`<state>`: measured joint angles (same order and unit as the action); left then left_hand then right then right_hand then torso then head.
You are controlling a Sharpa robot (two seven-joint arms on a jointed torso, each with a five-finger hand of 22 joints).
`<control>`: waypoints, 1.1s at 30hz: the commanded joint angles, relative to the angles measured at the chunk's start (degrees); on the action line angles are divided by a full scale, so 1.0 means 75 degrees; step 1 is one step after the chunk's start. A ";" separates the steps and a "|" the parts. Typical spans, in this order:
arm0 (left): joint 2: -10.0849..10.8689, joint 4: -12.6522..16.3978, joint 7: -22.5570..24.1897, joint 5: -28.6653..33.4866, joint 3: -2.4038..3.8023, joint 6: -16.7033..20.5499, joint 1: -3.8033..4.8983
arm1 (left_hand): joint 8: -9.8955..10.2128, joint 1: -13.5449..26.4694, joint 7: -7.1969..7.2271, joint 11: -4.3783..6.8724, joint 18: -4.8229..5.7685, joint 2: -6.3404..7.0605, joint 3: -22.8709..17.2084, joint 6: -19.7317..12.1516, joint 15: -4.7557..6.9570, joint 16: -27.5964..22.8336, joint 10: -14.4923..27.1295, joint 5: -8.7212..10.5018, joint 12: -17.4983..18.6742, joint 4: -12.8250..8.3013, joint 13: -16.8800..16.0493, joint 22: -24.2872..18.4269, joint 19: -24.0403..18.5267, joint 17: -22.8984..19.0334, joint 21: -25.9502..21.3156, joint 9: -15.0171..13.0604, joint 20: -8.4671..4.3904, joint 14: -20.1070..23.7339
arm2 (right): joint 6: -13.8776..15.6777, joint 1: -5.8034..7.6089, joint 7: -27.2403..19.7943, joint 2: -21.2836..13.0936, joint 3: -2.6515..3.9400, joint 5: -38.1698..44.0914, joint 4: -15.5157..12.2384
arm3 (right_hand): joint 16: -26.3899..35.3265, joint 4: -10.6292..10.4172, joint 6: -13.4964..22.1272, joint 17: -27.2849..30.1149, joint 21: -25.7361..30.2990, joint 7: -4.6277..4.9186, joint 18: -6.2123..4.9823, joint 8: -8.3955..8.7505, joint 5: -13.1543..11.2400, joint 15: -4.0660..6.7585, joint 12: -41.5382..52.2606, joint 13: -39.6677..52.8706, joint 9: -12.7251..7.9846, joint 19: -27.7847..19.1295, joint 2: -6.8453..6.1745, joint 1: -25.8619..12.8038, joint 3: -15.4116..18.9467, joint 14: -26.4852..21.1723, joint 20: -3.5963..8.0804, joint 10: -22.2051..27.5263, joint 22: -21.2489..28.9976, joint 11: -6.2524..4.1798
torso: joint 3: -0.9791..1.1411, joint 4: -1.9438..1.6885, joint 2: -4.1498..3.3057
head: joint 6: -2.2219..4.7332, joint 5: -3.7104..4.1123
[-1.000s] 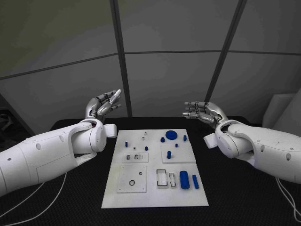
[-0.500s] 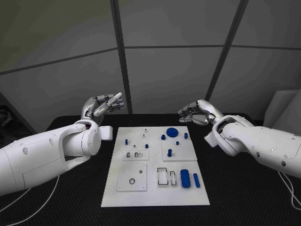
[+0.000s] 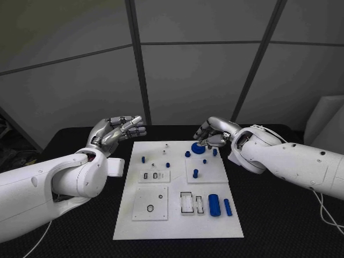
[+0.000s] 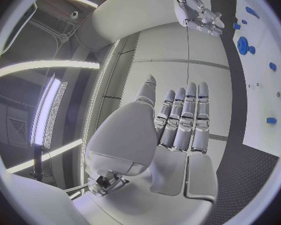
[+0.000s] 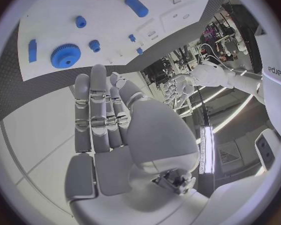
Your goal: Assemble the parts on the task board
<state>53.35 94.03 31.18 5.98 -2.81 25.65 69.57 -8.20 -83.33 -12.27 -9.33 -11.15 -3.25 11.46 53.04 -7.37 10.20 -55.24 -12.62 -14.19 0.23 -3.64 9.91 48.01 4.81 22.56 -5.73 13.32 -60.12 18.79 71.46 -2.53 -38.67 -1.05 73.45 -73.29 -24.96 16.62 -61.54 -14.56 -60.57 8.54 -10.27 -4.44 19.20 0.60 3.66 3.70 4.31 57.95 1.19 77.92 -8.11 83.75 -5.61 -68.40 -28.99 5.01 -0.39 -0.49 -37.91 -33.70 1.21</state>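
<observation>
Behind right hand [image 3: 212,134] | blue gear [image 3: 198,148] partly hidden | left hand [image 3: 119,130] empty

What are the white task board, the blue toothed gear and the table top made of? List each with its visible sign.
White flat task board: looks like matte plastic or painted sheet; even, dull white, crisp cut-out recesses.
Blue round toothed gear: likely moulded or printed plastic; uniform saturated colour, no metallic glint.
Black table top: seems covered by a textured mat or fabric; the left wrist view shows a fine grain.
</observation>
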 commanded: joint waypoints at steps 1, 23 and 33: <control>0.0116 0.0291 -0.0037 -0.0180 0.0016 -0.0227 0.0016 | 0.0050 -0.0051 -0.0002 -0.0031 0.0101 -0.0006 -0.0007 0.0070 -0.0004 -0.0062 -0.0039 -0.0045 0.0064 -0.0059 0.0012 -0.0010 0.0054 -0.0010 0.0034 0.0010 0.0021 -0.0056 | -0.0559 0.0057 0.0626 0.0084 0.0009 0.1297 0.0015 | -0.0609 0.0019 -0.0023 -0.0429 -0.0836 0.0008 0.0219 0.0095 0.0037 -0.0003 -0.0018 0.0007 -0.0003 0.0837 -0.0175 -0.0141 -0.0295 0.0328 0.0024 0.0080 -0.1387 -0.0038 | -0.0028 -0.0056 -0.0270 | 0.0061 0.0056; 0.0318 0.0763 -0.0059 -0.0184 0.0075 -0.0320 0.0048 | 0.0128 -0.0025 -0.0021 -0.0052 0.0109 -0.0027 0.0066 0.0067 -0.0027 -0.0166 -0.0026 -0.0025 0.0162 -0.0138 0.0010 -0.0022 0.0066 -0.0040 0.0052 0.0037 0.0031 -0.0016 | -0.0929 0.0174 0.1314 0.0382 0.0012 0.2239 -0.0077 | -0.5179 -0.0069 0.0240 -0.4444 -0.3013 0.0106 0.0890 0.0107 -0.0061 -0.0204 -0.0029 0.0008 0.0023 0.2903 -0.0588 -0.0791 -0.1454 0.0201 -0.0201 0.0615 -0.5555 0.0135 | -0.0095 -0.0169 -0.0681 | 0.0155 0.0139; 0.0326 0.0731 -0.0066 -0.0184 0.0076 -0.0322 0.0054 | 0.0144 -0.0016 -0.0025 -0.0057 0.0110 -0.0032 0.0084 0.0067 -0.0031 -0.0184 -0.0025 -0.0007 0.0181 -0.0155 0.0009 -0.0025 0.0069 -0.0044 0.0055 0.0043 0.0033 -0.0014 | -0.0934 0.0190 0.1393 0.0435 0.0012 0.2290 -0.0092 | -0.5445 -0.0101 0.0261 -0.4699 -0.3139 0.0103 0.0941 0.0107 -0.0086 -0.0203 -0.0021 0.0018 0.0028 0.3050 -0.0582 -0.0857 -0.1480 0.0190 -0.0211 0.0581 -0.5851 0.0128 | -0.0093 -0.0154 -0.0673 | 0.0139 0.0107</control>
<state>55.83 99.47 30.53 5.11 -2.31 24.07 69.88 -7.35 -83.33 -12.41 -9.53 -11.14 -3.25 12.09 53.17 -7.37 9.11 -55.43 -12.62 -13.03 -0.72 -3.66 9.81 48.21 4.53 22.78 -5.45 13.52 -60.12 12.46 72.74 7.23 -35.49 -1.02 89.62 -73.92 -65.57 15.89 -59.92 -49.70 -83.82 9.40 -4.38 -3.77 18.75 -0.52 3.67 3.76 4.45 80.40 -3.15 72.06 -19.04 83.84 -7.16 -64.16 -72.73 5.94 -1.08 -1.71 -42.92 -32.63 2.08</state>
